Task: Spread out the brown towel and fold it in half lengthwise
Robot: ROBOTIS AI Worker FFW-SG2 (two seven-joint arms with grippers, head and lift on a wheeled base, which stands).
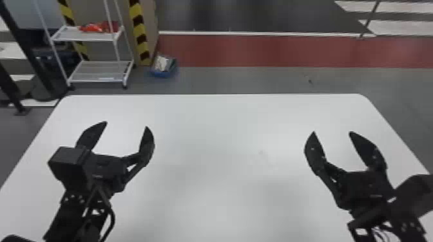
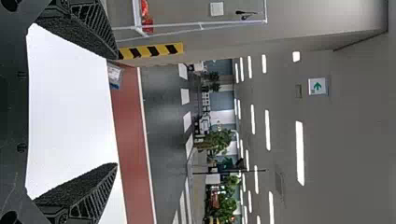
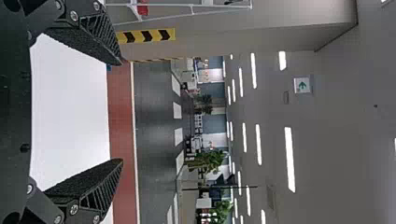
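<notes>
Two matching corners of the brown towel would need a light pinch and an even, level pull apart, though where it lay could not be told. The left gripper point(image 1: 126, 125) and the right gripper point(image 1: 332, 132) hung over the white table point(image 1: 219, 128), fingers spread wide on both, grasping and touching nothing.

Green arrow point(image 2: 318, 87) on a white sign point(image 2: 323, 81) near the ceiling lights point(image 2: 300, 154)

Behind the table point(image 1: 219, 125), left of centre, a rack point(image 1: 96, 72) stands left of a bin point(image 1: 163, 73).
</notes>
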